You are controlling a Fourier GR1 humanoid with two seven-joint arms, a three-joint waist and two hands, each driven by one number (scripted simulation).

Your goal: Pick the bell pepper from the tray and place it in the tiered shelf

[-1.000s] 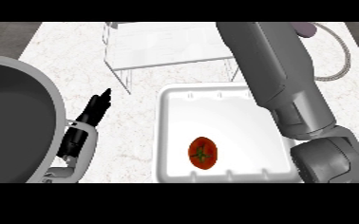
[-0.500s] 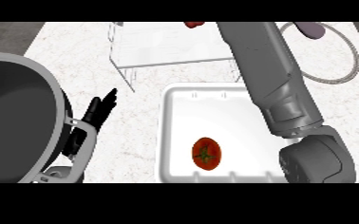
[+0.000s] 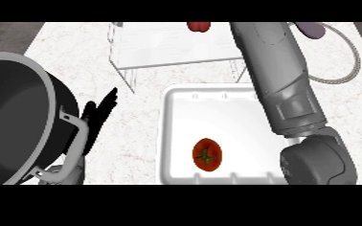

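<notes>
**Tomato lies in the tray, arm stretched over it**

The left hand point(image 3: 99, 115) shows at the lower left beside a dark pot point(image 3: 28, 119), its black fingers straight and holding nothing. The right forearm point(image 3: 279, 81) reaches up across the white tray point(image 3: 176, 124); its hand is out of sight, so its state cannot be told. The red tomato point(image 3: 207, 154) lies in the tray's near part. Beyond the tray stands the clear shelf point(image 3: 170, 48).

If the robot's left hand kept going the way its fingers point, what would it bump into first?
Probably the tiered shelf. The left hand sits beside the big pot, fingers straight, aimed up and a little right over bare counter. The shelf's near leg lies first on that line, though height is hard to judge.
</notes>
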